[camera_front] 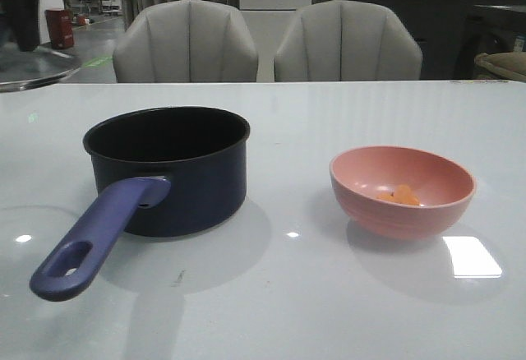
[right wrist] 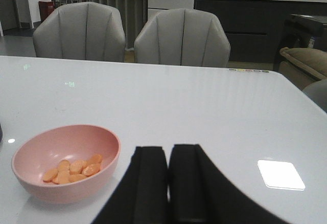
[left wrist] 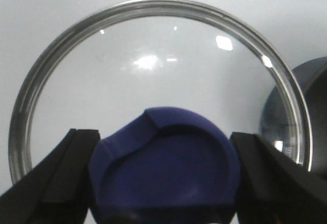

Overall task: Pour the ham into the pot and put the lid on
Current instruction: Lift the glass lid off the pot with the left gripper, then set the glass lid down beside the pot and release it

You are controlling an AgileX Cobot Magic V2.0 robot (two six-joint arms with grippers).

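Note:
The dark navy pot (camera_front: 173, 171) stands left of centre, its purple-blue handle (camera_front: 99, 233) pointing toward me; its inside looks dark. My left gripper (left wrist: 164, 134) is shut on the dark blue knob (left wrist: 163, 173) of the clear glass lid (left wrist: 153, 65). In the front view the lid (camera_front: 37, 68) hangs at the far left, above table level, left of the pot. The ham (camera_front: 401, 196), small orange chunks, lies in the pink bowl (camera_front: 403, 216) on the right. My right gripper (right wrist: 168, 152) is shut and empty, out of the front view, back from the bowl (right wrist: 71, 191) with the ham (right wrist: 71, 169).
The pot's edge (left wrist: 317, 116) shows beside the lid in the left wrist view. Two grey chairs (camera_front: 267, 43) stand behind the white table's far edge (camera_front: 329, 82). A bright light reflection (camera_front: 472, 255) lies on the table right of the bowl.

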